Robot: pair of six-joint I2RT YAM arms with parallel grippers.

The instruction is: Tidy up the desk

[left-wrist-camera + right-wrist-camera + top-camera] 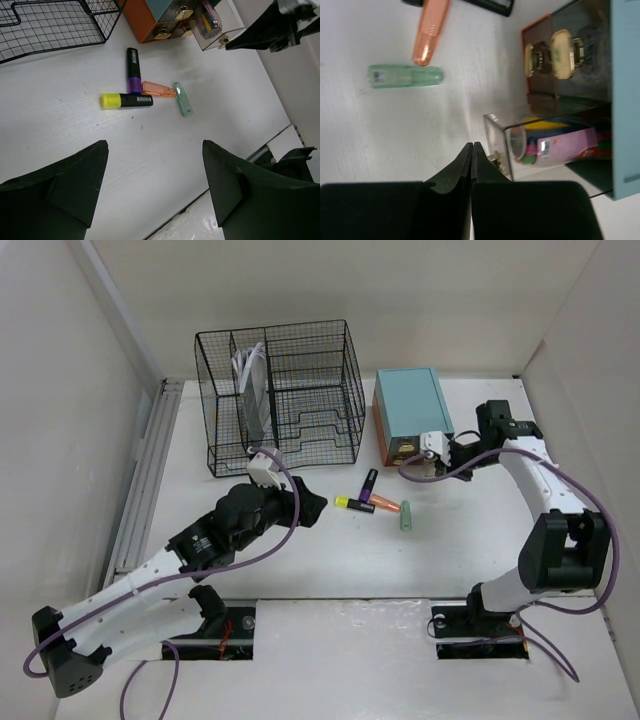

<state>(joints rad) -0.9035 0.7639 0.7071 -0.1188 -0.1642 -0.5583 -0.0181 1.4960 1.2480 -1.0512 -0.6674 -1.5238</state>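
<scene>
**Drawer out, markers loose**

The left gripper hangs wide open and empty above the desk. Four markers lie just ahead of it, likely its next pick. The right gripper has its fingers pressed together, nothing visible between them. The clear drawer beside its tips stands pulled out, already filled with other things.
</scene>
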